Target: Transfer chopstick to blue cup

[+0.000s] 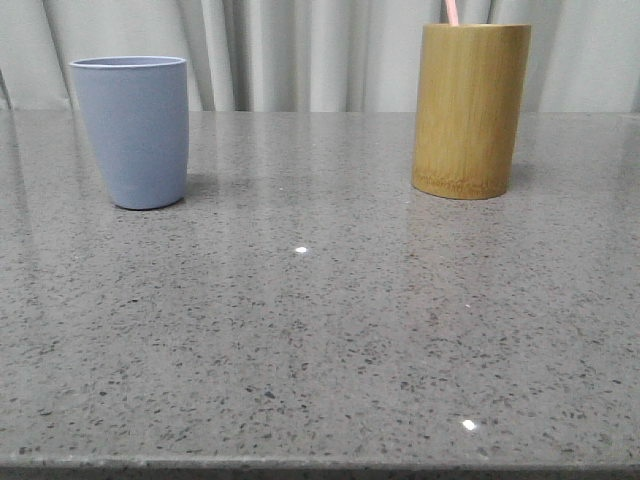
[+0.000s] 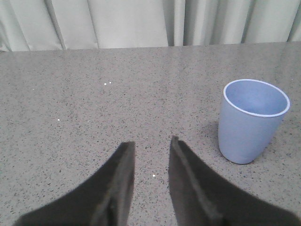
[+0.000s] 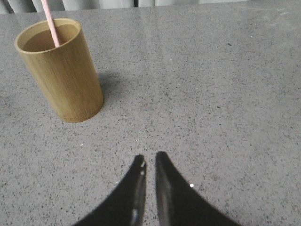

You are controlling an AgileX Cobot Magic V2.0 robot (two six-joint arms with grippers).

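Note:
The blue cup [image 1: 135,130] stands upright and empty at the back left of the table; it also shows in the left wrist view [image 2: 251,120]. A pale pink chopstick [image 1: 451,11] stands in the tan bamboo cup [image 1: 471,110] at the back right, and shows in the right wrist view [image 3: 50,23] leaning on that cup's [image 3: 63,73] rim. My left gripper [image 2: 151,143] is open and empty over bare table, with the blue cup off to one side. My right gripper [image 3: 149,159] is empty, its jaws almost together, short of the bamboo cup. Neither gripper shows in the front view.
The grey speckled stone table [image 1: 320,340] stretches between the two cups, with its front edge near the camera. Pale curtains [image 1: 300,50] hang behind the table's far edge.

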